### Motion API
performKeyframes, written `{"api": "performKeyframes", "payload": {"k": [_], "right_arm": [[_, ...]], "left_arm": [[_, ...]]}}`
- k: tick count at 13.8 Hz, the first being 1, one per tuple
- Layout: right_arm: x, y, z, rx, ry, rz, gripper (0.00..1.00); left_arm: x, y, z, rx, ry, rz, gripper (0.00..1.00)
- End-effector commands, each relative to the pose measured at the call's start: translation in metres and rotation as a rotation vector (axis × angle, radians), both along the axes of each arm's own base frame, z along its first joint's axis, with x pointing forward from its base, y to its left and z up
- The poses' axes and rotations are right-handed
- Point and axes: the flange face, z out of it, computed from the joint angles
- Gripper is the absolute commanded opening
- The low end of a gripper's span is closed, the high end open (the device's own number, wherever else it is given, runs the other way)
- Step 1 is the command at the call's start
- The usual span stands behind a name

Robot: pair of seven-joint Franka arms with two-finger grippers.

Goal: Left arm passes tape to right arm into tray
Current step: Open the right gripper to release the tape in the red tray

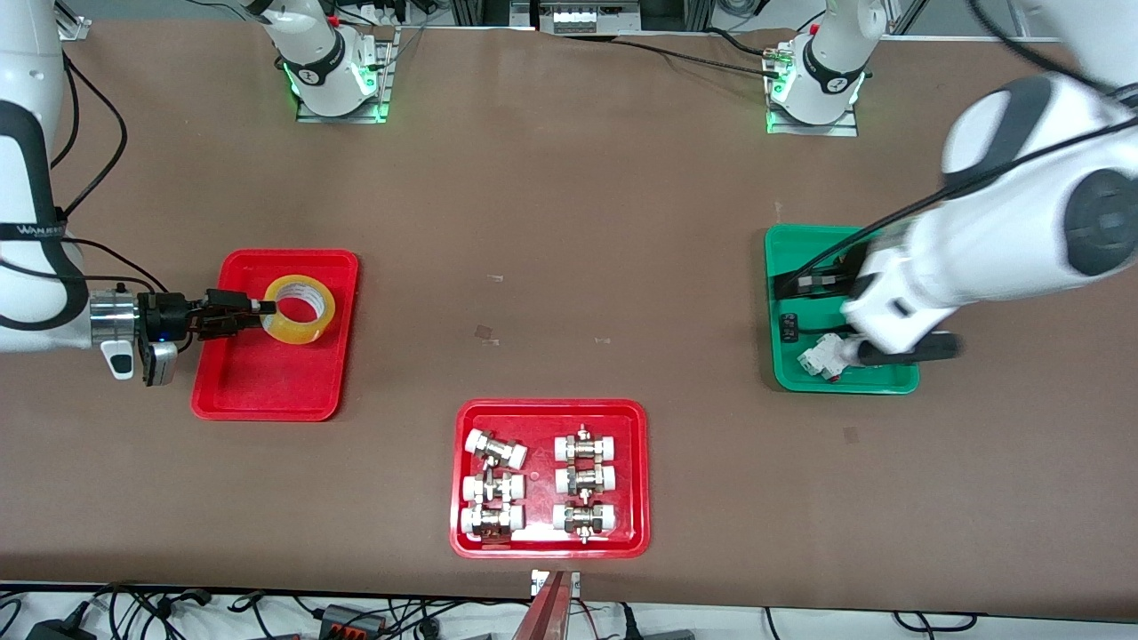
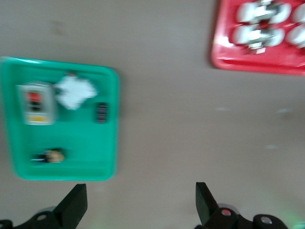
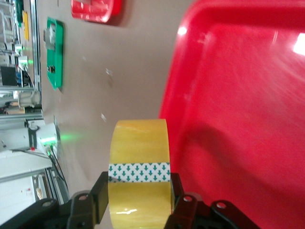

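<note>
Gripping round glossy tape (image 1: 300, 308), right claw (image 1: 258, 308)

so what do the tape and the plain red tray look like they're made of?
Tape: glossy translucent yellow plastic film on a white core, likely cardboard; held in the right pincer.
Tray: smooth, shiny red plastic by its look, with glare and rounded moulded corners.

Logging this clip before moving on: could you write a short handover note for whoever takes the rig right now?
Right end effector: shut on the translucent yellow packing tape roll, holding it over the plain red shallow plastic tray at the right arm's end of the table.
Left end effector: open, empty, over the bare table beside the green plastic tray.
Done: tape already in the right arm's grasp.
Left: set the tape down in the red tray, release, withdraw.
</note>
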Motion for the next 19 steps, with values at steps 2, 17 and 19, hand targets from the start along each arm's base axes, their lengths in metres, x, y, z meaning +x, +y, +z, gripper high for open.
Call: {"api": "performKeyframes", "payload": {"k": [2,17,19], "right_arm": [[0.0,-0.001,-0.014,-0.005,-0.047,0.074,0.44],[0.012,0.105,0.186,-0.725,-0.146,0.152,1.0],[-0.002,0.131,0.231,-0.804,-0.104,0.038,1.0]], "left_arm": [[-0.034,0.017,0.02,0.162,0.002,-0.064,1.0],[-0.051,0.029,0.031,0.171,-0.132,-0.133,1.0],[-0.034,0.056,0.035,0.154,-0.139,-0.08,1.0]]}}
